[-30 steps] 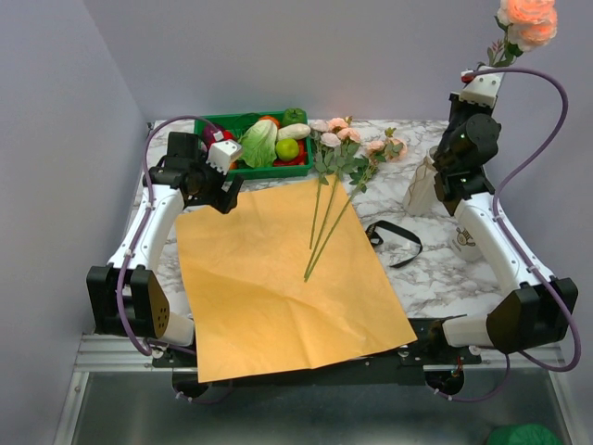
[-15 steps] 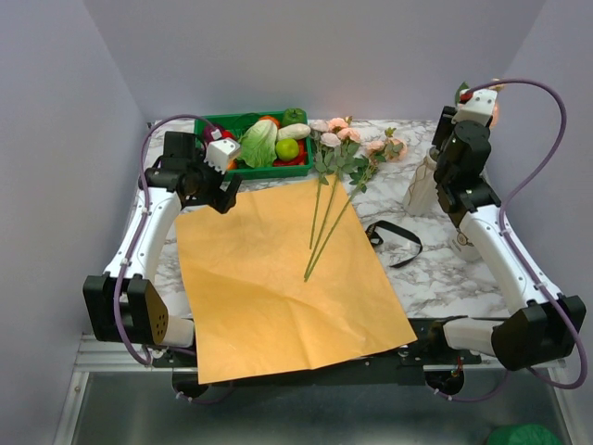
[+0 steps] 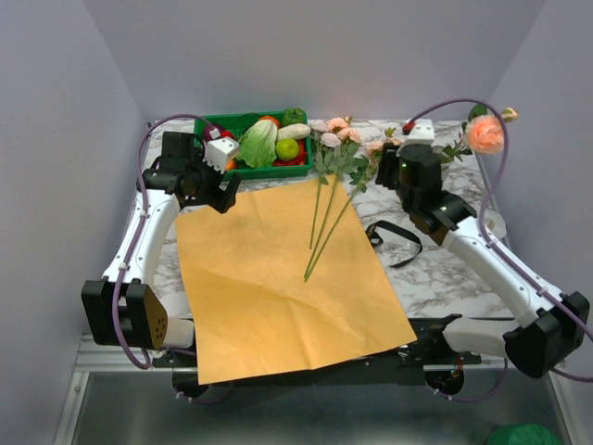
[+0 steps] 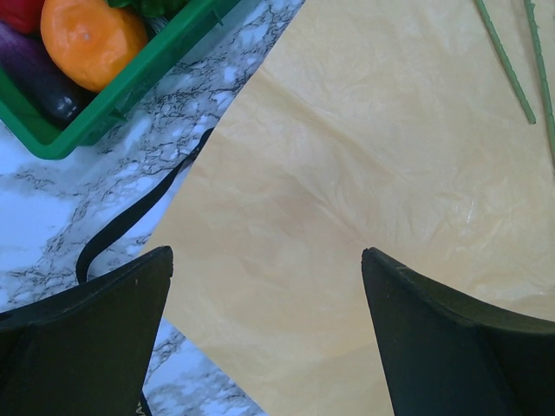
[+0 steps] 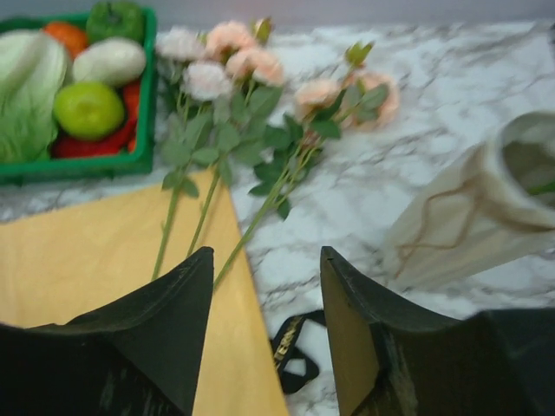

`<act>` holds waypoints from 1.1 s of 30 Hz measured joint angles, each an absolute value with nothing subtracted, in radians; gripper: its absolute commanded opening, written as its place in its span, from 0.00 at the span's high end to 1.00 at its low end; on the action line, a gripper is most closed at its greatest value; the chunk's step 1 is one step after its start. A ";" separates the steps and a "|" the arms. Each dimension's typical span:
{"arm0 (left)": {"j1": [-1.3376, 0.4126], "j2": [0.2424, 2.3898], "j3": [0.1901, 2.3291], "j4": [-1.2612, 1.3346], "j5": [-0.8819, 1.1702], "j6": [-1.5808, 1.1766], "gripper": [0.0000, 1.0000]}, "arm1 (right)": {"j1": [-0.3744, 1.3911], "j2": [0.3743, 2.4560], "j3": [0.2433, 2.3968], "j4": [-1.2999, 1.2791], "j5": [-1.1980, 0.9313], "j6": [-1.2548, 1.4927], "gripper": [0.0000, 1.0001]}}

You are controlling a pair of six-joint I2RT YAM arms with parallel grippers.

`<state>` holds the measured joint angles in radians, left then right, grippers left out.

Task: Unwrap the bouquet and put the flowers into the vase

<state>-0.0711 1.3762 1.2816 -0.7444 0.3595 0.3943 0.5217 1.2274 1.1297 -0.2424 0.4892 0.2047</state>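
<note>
Green tray [image 3: 243,119] of plastic vegetables [image 3: 259,144] on marble table [image 3: 454,273]

One orange paper sheet [image 3: 278,278]; one black ribbon [image 3: 373,234]; one cream ribbed vase [image 5: 468,217]; one green tray [image 3: 278,171] holding vegetables [image 3: 259,144]; three long rose stems [image 3: 331,236] lying flat on the sheet; one separate rose [image 3: 485,134] raised at right.

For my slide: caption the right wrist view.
Open right pincer faces roses lying partly on orange paper, cream vase at right.

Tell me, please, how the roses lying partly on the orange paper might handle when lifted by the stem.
Likely top-heavy: the roses carry blooms and leaves at one end of thin stems, so may droop. Stems look bumpy, perhaps less slippery.
</note>
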 measured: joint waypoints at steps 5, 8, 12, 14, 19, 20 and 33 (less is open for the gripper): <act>-0.071 1.376 1.281 -0.749 0.367 0.394 0.01 | 0.576 1.379 1.125 -0.350 0.420 0.330 0.16; -0.070 1.374 1.279 -0.749 0.368 0.394 0.01 | 0.576 1.482 1.156 -0.419 0.392 0.400 0.09; -0.069 1.366 1.272 -0.749 0.369 0.394 0.01 | 0.576 1.668 1.293 -0.519 0.347 0.476 0.04; -0.069 1.360 1.266 -0.748 0.372 0.394 0.01 | 0.576 1.745 1.362 -0.561 0.340 0.507 0.02; -0.067 1.355 1.248 -0.744 0.374 0.395 0.01 | 0.576 1.912 1.559 -0.698 0.390 0.589 0.03; -0.067 1.354 1.245 -0.743 0.374 0.395 0.01 | 0.576 1.932 1.578 -0.714 0.407 0.604 0.05; -0.067 1.343 1.219 -0.738 0.374 0.401 0.01 | 0.543 2.146 1.749 -0.838 0.496 0.665 0.28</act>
<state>-0.0666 1.3426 1.2186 -0.7376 0.3737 0.4007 0.5426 2.1456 1.7493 -0.8375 0.4961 0.6655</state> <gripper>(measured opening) 0.988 0.746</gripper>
